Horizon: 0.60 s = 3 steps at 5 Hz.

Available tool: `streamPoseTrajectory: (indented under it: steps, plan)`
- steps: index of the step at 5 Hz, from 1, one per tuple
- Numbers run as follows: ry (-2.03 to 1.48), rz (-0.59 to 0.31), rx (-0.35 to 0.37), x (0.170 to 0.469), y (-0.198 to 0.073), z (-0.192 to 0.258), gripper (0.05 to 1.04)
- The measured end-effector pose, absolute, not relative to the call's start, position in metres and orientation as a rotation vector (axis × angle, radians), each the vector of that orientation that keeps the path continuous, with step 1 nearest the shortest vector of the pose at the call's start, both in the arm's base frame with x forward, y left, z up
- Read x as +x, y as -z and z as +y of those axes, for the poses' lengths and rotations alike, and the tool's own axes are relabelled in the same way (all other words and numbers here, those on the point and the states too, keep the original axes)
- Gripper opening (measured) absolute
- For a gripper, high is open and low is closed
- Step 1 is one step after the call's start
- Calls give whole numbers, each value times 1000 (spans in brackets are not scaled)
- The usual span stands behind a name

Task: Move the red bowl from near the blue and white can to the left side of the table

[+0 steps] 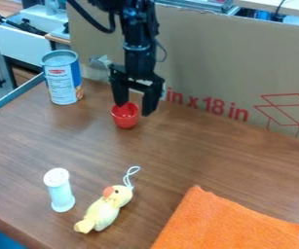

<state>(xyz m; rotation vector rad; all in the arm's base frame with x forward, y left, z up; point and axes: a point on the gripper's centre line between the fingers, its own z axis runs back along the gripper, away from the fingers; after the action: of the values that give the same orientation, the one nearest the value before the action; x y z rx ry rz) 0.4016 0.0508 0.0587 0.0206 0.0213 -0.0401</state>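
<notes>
The black gripper (133, 109) hangs down at the upper middle of the table, its two fingers apart. Between and below them is a small red cup (125, 119), standing upright on the wood. The left fingertip overlaps the cup's rim in the view, and the right one is just right of the cup with a gap between. Whether either finger touches the cup, I cannot tell.
A blue-and-white can (62, 80) stands upper left. A white cylinder (59, 190) and a yellow plush duck (106, 210) are lower left, an orange cloth (226, 226) lower right. Cardboard (223, 58) walls the table's back (197, 155).
</notes>
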Motion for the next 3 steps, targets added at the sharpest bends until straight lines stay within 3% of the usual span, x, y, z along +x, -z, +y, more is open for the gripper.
streamPoseTrajectory:
  steps: [3]
  plan:
    - [16,75,34,396,-46,50,1003]
